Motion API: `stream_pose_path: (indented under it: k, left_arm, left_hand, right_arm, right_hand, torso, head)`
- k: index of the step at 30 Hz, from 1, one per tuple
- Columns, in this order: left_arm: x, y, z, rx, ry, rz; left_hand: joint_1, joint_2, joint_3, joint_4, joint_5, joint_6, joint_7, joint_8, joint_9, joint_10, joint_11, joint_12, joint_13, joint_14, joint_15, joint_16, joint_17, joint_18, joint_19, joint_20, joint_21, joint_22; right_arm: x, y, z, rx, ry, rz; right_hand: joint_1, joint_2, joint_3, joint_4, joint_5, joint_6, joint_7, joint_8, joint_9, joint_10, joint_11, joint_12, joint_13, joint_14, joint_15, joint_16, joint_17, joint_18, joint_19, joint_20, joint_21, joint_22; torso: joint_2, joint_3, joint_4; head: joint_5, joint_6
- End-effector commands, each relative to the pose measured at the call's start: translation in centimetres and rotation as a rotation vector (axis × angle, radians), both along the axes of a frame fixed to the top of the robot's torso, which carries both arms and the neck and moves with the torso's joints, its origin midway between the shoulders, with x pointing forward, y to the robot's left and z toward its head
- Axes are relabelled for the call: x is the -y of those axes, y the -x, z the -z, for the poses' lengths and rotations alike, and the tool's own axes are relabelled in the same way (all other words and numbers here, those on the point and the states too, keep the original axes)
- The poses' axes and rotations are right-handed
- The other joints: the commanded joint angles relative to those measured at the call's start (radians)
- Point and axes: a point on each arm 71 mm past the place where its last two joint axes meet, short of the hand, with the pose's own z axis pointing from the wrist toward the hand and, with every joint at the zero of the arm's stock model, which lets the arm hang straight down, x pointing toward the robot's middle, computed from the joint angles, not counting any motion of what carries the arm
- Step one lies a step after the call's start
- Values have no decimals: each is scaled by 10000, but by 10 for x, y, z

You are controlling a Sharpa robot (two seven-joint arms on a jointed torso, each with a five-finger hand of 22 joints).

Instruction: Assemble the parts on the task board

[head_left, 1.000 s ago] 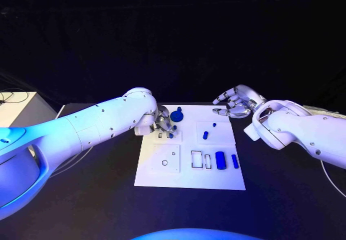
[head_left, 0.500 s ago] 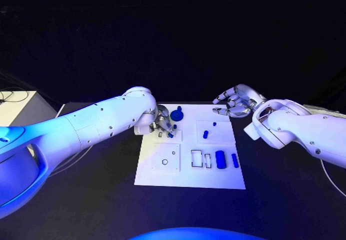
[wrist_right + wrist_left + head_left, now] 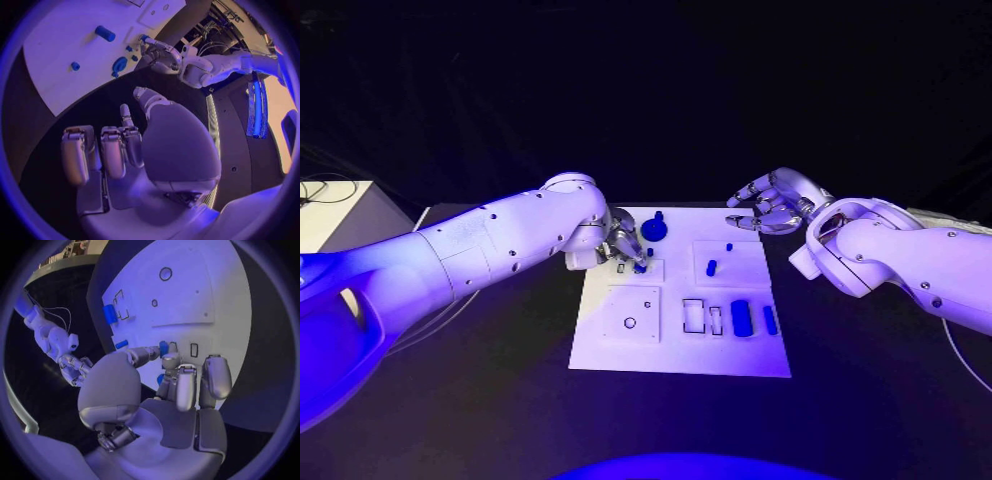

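The white task board lies mid-table. My left hand is low over its far left part, thumb and a finger pinching a small blue part beside narrow slots; the same part shows at the fingertips in the head view. A round blue part stands just beyond the hand. A blue peg and a tiny blue piece sit on the far right panel. Two blue bars lie at the near right. My right hand hovers past the far right corner, fingers apart, holding nothing.
A square panel with a small round hole lies at the board's near left, and outlined rectangular recesses are beside the bars. A white box stands off the table's left side. Black tabletop surrounds the board.
My left arm and hand have shifted slightly over the board's far left. The right hand has stayed where it was.
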Motion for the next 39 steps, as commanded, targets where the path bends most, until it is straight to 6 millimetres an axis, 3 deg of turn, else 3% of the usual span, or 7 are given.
stream_pose_path:
  k: [1, 5, 8, 13, 32, 39]
  left_arm:
    - [1, 0, -4, 159, 672, -335]
    - [-2, 1, -5, 293, 833, -515]
    - [-4, 0, -7, 437, 898, -650]
    - [-5, -1, -8, 749, 787, -742]
    - [-1, -2, -6, 1179, -43, -371]
    - [0, 1, 0, 1253, -357, -198]
  left_hand:
    - [-113, 20, 1143, -1082, 264, 47, -89, 482, 1303, 101, -45, 61, 81, 634, -79, 36, 1680, -51, 29, -27, 43, 35]
    - [-344, -13, 1334, -1277, 637, 96, -130, 627, 1559, 171, -84, 85, 112, 673, -114, 68, 1758, -69, 99, -59, 100, 142]
    - [-603, -95, 1467, -1435, 1242, 223, -207, 772, 1796, 339, -154, 162, 233, 736, -180, 129, 1895, -97, 208, -117, 176, 290]
    - [-819, -179, 1538, -1558, 1633, 403, -319, 907, 2006, 610, -259, 300, 450, 861, -274, 268, 2196, -155, 420, -193, 296, 568]
    - [-1042, -303, 1428, -1658, 2217, 841, -564, 1019, 2260, 1269, -487, 658, 1044, 1008, -479, 451, 2594, -251, 773, -368, 461, 1005]
    - [-1041, -306, 1410, -1671, 2316, 886, -589, 1020, 2282, 1321, -512, 683, 1092, 1012, -502, 457, 2607, -257, 799, -388, 471, 1034]
  right_arm:
    - [0, 1, 1, -58, 81, -135]
    - [1, 1, 1, -64, 88, -114]
    - [1, 1, 1, -65, 90, -106]
    - [2, 1, 1, -72, 94, -94]
    - [3, 1, 2, -63, 93, -73]
    - [3, 1, 2, -65, 91, -79]
  right_hand:
    - [-102, -14, 17, 47, 52, -86, 14, 8, -6, 434, 35, -26, 2070, 969, 45, -42, 2256, 11, 757, 42, -57, 2189]
    - [-102, -14, 17, 47, 52, -86, 14, 8, -6, 434, 35, -26, 2070, 969, 45, -42, 2256, 11, 757, 42, -57, 2189]
    - [-102, -14, 17, 47, 52, -86, 14, 8, -6, 434, 35, -26, 2070, 969, 45, -42, 2256, 11, 757, 42, -57, 2189]
    - [-116, -14, 24, 60, 64, -88, 13, 13, -5, 441, 34, -18, 2076, 970, 45, -40, 2261, 7, 763, 43, -45, 2199]
    - [-127, -21, 31, 70, 86, -90, 11, 19, -5, 437, 33, -22, 2072, 970, 45, -41, 2259, 9, 761, 44, -51, 2195]
    - [-128, -22, 32, 71, 90, -91, 11, 20, -4, 438, 32, -21, 2072, 970, 45, -41, 2258, 9, 761, 44, -50, 2196]
  torso:
    - [-7, -8, 10]
    - [-10, -3, 20]
    - [-3, -2, 15]
    - [4, 3, -1]
    - [8, 12, -7]
    - [5, -5, -6]
  head:
    - [-11, -10]
    - [-1, -20]
    - [9, -21]
    - [31, -37]
    - [93, -122]
    - [112, -142]
